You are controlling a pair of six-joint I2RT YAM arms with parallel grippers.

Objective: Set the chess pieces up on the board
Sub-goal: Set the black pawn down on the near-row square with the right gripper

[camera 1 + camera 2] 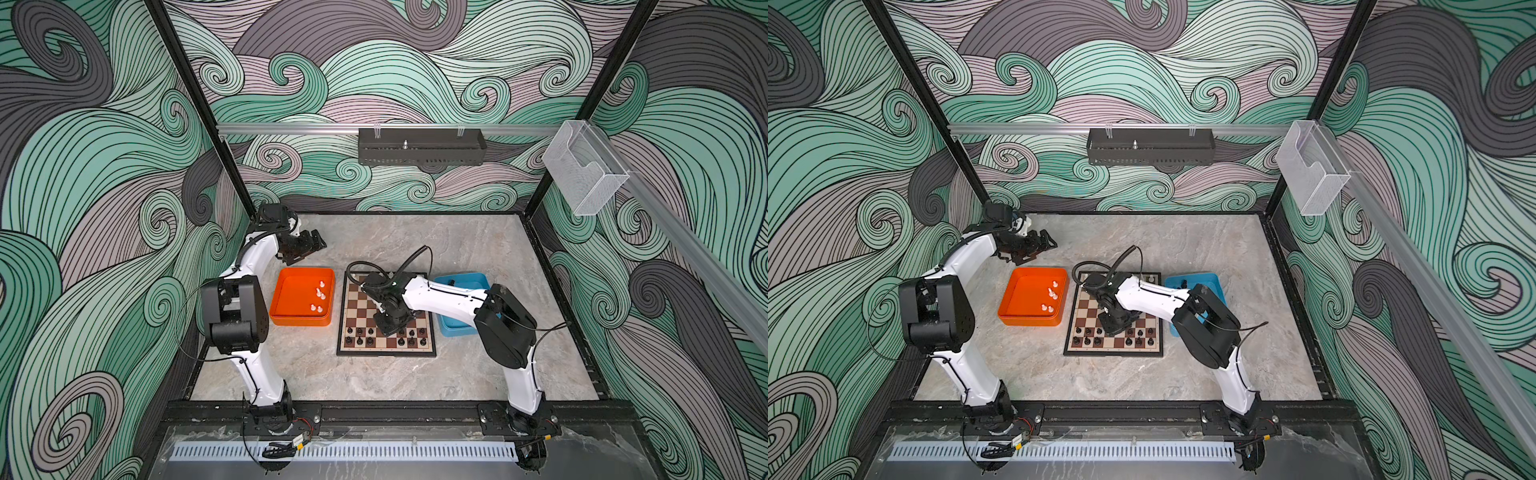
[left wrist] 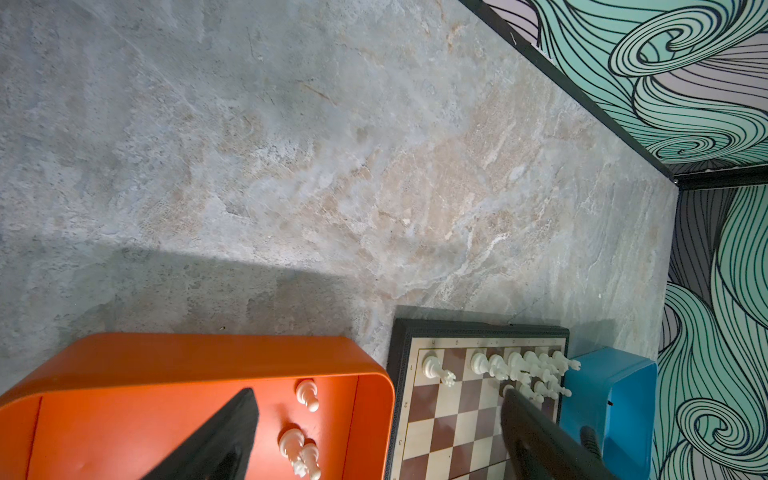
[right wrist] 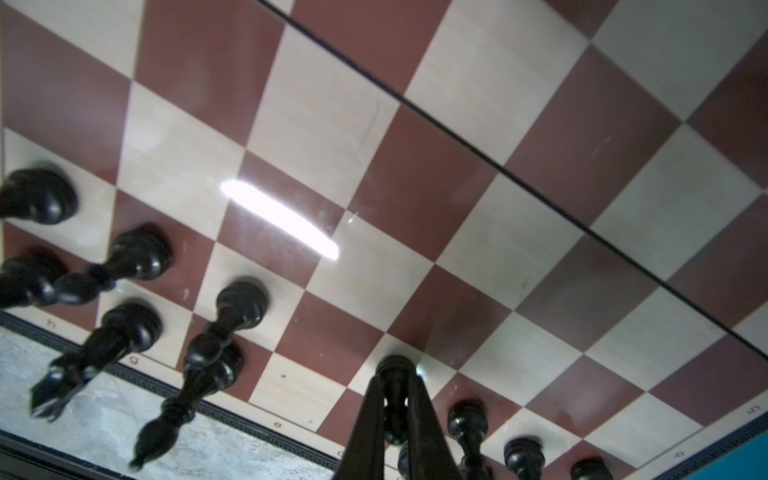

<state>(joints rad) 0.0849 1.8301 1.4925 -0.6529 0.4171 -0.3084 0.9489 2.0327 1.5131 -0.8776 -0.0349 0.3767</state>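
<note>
The right fingers (image 3: pixel 415 409), clamped around a black pawn (image 3: pixel 394 365), are over the 6 o'clock rows of the board (image 1: pixel 354 305), and the left fingers (image 1: pixel 311 244) hang spread wide and empty at 12 o'clock of the orange tray (image 1: pixel 299 321).

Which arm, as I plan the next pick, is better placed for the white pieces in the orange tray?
Left. The left gripper hangs open by the orange tray; the right gripper is shut on a black piece.

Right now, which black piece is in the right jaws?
The black piece clamped between the shut right jaws, in the second row from the board's near edge. The other black pieces stand free.
</note>
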